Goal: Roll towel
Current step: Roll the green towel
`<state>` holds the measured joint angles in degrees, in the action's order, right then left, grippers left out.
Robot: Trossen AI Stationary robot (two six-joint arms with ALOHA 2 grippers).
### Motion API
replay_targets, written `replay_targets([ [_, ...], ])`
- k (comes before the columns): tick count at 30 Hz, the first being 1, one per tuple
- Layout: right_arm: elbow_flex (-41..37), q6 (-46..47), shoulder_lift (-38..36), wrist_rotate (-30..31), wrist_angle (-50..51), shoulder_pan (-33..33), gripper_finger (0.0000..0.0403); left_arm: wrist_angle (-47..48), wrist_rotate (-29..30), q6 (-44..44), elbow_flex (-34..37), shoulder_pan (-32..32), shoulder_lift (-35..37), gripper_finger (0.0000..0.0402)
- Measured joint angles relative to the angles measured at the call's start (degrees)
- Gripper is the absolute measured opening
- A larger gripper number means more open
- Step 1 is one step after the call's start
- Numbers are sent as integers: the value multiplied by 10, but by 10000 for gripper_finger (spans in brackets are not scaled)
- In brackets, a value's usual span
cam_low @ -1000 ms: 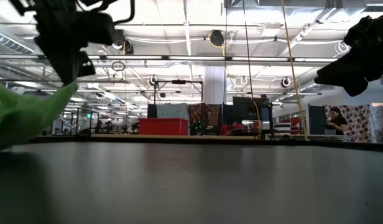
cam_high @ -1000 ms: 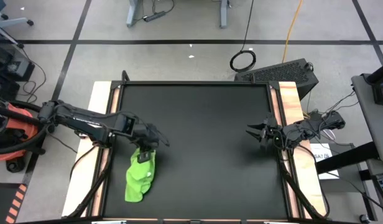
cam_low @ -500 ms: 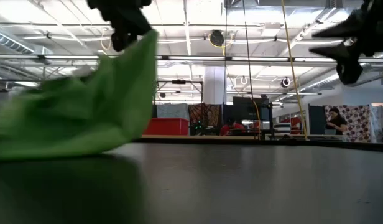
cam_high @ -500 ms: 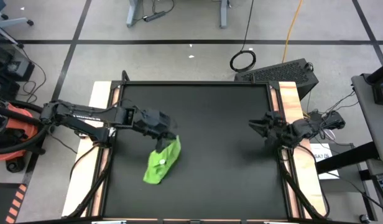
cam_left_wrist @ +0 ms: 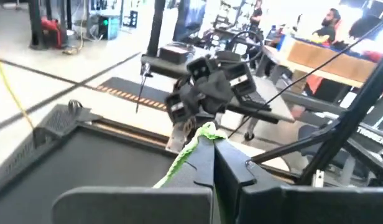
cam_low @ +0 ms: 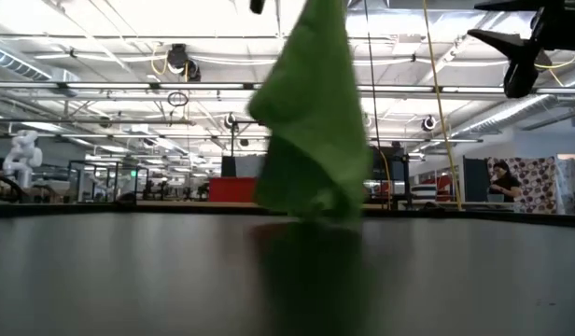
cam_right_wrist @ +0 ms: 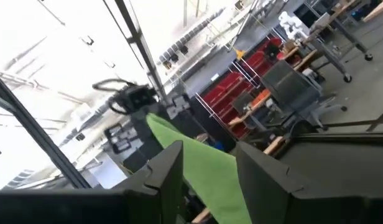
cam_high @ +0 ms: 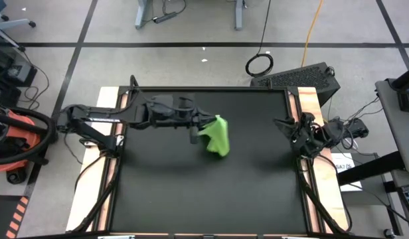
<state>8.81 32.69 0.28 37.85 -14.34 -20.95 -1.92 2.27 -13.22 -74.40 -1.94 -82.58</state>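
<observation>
The lime-green towel [cam_high: 218,137] hangs bunched over the middle of the black mat [cam_high: 191,192], and my left gripper [cam_high: 203,127] is shut on its top. In the low view the towel [cam_low: 311,121] drops from the picture's top to about table level; whether its lower end [cam_low: 315,213] touches the mat I cannot tell. My right gripper [cam_high: 284,126] stands open at the mat's right edge, tipped upward and holding nothing. In the right wrist view the towel [cam_right_wrist: 201,158] shows between the two fingers. My left gripper pinches the towel's upper edge [cam_left_wrist: 203,133] between its two shut fingers [cam_left_wrist: 232,171]. The fingers lie about level and reach in from the table's left. The cloth hangs slack and crumpled below them; one layer or several, I cannot tell.
Wooden strips [cam_high: 309,106] border the mat on both sides. Bare mat lies near and far of the towel. A black case [cam_high: 299,77] and a cable coil [cam_high: 259,64] lie on the floor beyond the far right corner. A person [cam_low: 500,182] stands in the room behind.
My left gripper has risen and swung from the mat's near left toward its middle, tipping from pointing down to about level. It stays shut on the towel, which has gone from lying on the mat to hanging. My right gripper has tipped upward at the right edge.
</observation>
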Motion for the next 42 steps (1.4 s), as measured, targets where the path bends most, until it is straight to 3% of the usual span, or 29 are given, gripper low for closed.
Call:
replay_targets([
  [3, 0, 39, 9, -13, 32, 0, 139, 33, 44, 24, -46, -1, -33, 0],
  [7, 0, 91, 41, -62, 68, 0, 139, 75, 55, 49, -100, -8, -73, 0],
  [12, 0, 101, 111, -141, 59, 0, 139, 203, 76, 51, -151, -24, -127, 0],
  [16, 0, 98, 174, -176, 59, 0, 139, 257, 87, 49, -154, -37, -163, 0],
  [21, 0, 114, 245, -188, 55, 0, 139, 247, 81, 45, -153, -54, -199, 0],
  [23, 0, 113, 272, -188, 51, 0, 139, 231, 63, 40, -153, -62, -209, 0],
  [27, 0, 75, 311, -188, 23, 0, 139, 181, -46, 36, -153, -75, -233, 0],
  [32, 0, 15, 323, -171, -15, 0, 139, 178, -121, 52, -153, -72, -263, 0],
  [38, 0, -60, 321, -107, -18, 8, 145, 176, -157, 78, -153, -50, -303, 0],
  [42, 0, -95, 323, -90, -16, 28, 187, 163, -157, 89, -153, -39, -306, 0],
])
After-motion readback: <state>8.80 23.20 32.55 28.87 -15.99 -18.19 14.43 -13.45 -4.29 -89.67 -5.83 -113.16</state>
